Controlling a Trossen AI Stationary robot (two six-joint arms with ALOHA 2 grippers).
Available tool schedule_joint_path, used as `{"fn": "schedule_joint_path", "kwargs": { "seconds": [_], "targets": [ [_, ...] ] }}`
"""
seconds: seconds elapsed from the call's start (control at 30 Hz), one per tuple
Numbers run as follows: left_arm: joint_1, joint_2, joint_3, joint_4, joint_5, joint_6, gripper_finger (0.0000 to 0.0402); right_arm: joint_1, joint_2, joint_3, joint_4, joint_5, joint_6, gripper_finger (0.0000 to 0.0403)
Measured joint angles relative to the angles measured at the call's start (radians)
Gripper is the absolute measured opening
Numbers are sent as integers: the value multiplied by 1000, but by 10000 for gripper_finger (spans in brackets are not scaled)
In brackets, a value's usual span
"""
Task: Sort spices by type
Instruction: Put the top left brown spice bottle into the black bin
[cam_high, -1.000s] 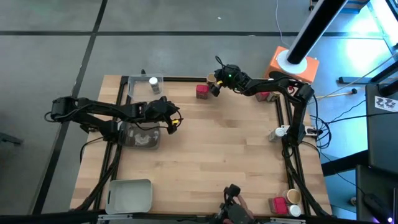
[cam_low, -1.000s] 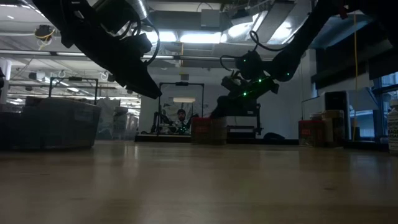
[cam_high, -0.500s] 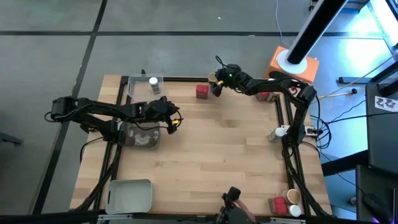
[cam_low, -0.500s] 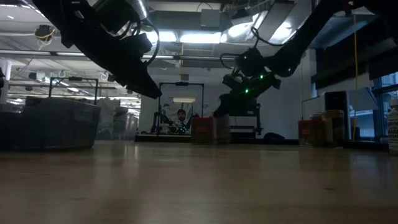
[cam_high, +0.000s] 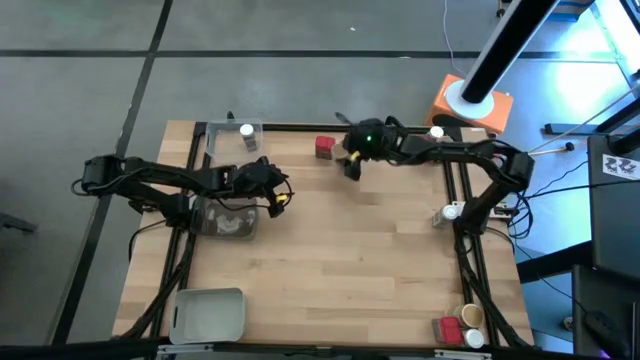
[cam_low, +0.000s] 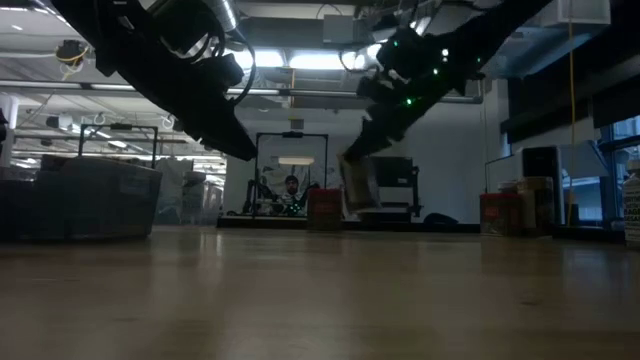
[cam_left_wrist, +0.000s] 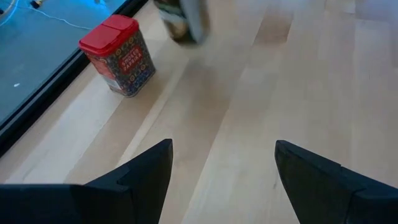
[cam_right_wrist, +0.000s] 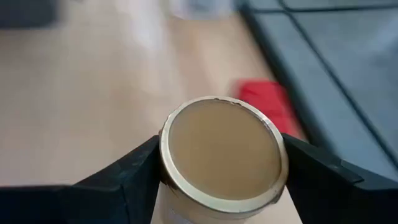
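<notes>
1. Right gripper (cam_right_wrist: 221, 186) is clamped on a tan-lidded spice jar (cam_right_wrist: 222, 152), one finger (cam_right_wrist: 127, 177) pressed to each side just under the lid; in the low view the jar (cam_low: 356, 185) hangs tilted, clear of the table (cam_high: 340, 250), near its far edge.
2. Held that high, the jar could pivot or slip out during a fast swing.
3. A red-lidded spice box (cam_high: 324, 147) stands just beside the carrying path; a low pass could knock it over.
4. Left gripper (cam_left_wrist: 221, 168) hovers with jaws apart over bare wood beside the grey tray (cam_high: 228, 222); both arms reaching centre together risk collision.
5. More spices (cam_high: 462, 322) wait at the near right corner.
</notes>
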Motion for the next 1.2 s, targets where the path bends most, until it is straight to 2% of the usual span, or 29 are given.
{"fn": "schedule_joint_path", "kwargs": {
  "seconds": [0.1,0.37,0.83,0.9,1.1,1.2],
  "targets": [
    [-4,0,0,8,0,-8,265,65,10,0,19,-40,7,281],
    [-4,0,1,1,0,-38,265,197,64,1,120,-40,29,281],
    [-16,0,1,-33,1,-37,265,248,216,2,321,-13,54,281],
    [-16,0,1,-39,1,-36,265,248,230,4,340,-12,53,293],
    [-16,0,0,-44,1,-36,265,248,246,0,333,-23,40,373],
    [-16,0,0,-44,1,-36,265,248,219,1,320,-23,30,392]
  ]
}}
